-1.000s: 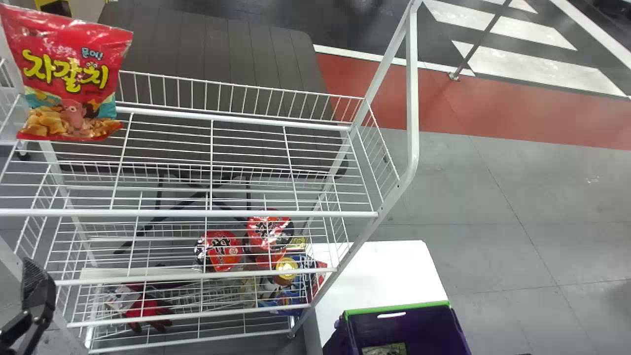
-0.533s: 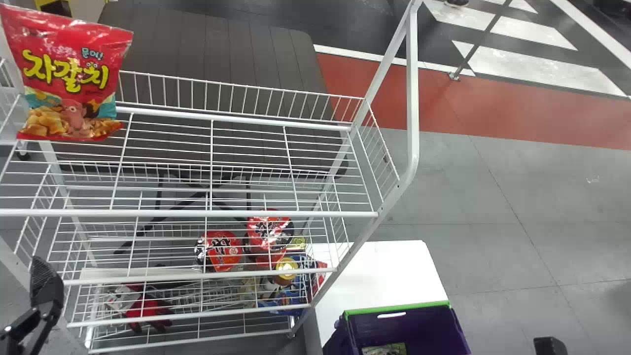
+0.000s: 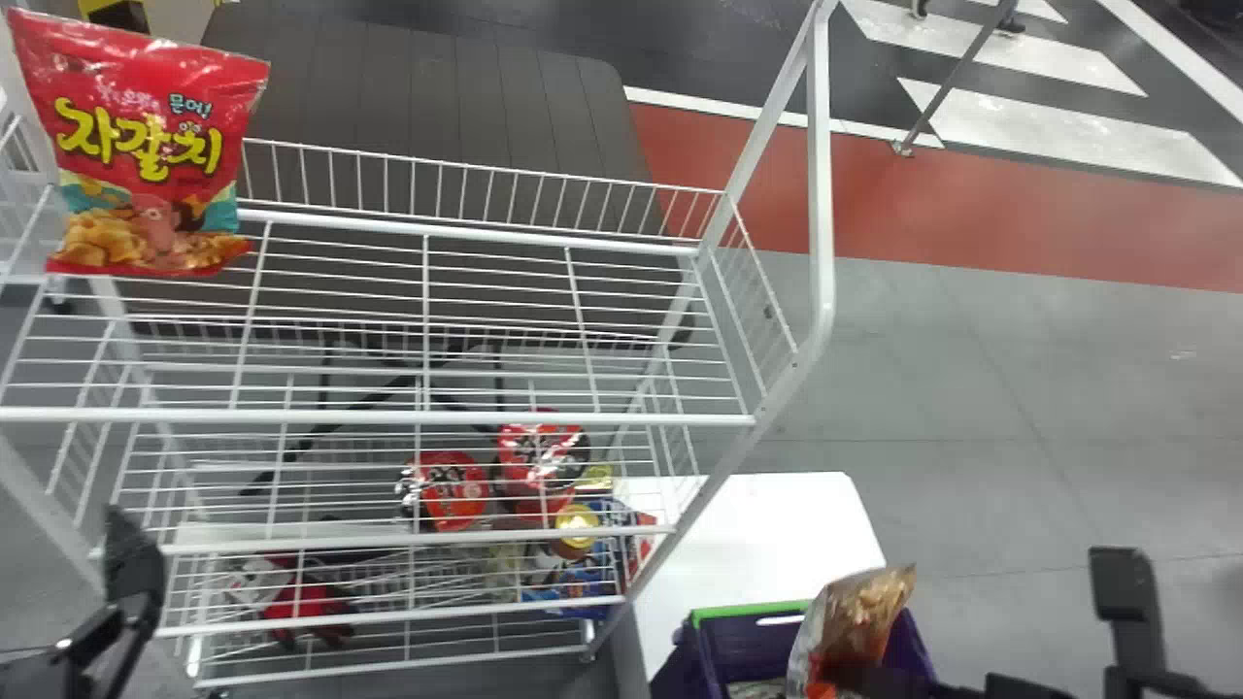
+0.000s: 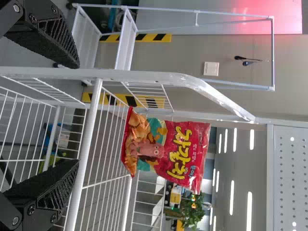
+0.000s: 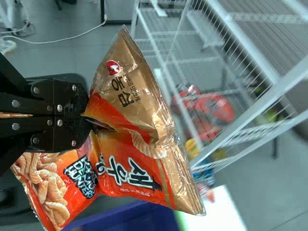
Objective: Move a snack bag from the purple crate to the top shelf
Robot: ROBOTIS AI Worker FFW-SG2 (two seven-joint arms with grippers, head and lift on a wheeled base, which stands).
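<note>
Orange bag (image 3: 859, 612) up over the crate (image 3: 743, 646)
Right gripper (image 3: 874, 682) has its jaws clamped on it, left gripper (image 3: 134, 573) is by the rack (image 3: 486, 418), 2 jaws apart

Grey floor (image 3: 1020, 388) with thin seams; beyond, reddish-brown strip (image 3: 932, 204) edged by white line (image 3: 680, 97), then black area with broad white stripes (image 3: 1049, 131). Slim slanting pole (image 3: 957, 83) standing at strip's far edge. Dark, wide ribbed surface (image 3: 437, 97). White table (image 3: 767, 524), corner rounded. Left wrist view: beige wall (image 4: 192, 53), small white plate (image 4: 211, 69) on it; black-and-yellow striped bands (image 4: 154, 37); leafy plant (image 4: 192, 211); perforated panel (image 4: 293, 168); bright strip lights (image 4: 249, 211); red glow (image 4: 269, 9). Right wrist view: white cable (image 5: 62, 42) trailing over floor.
</note>
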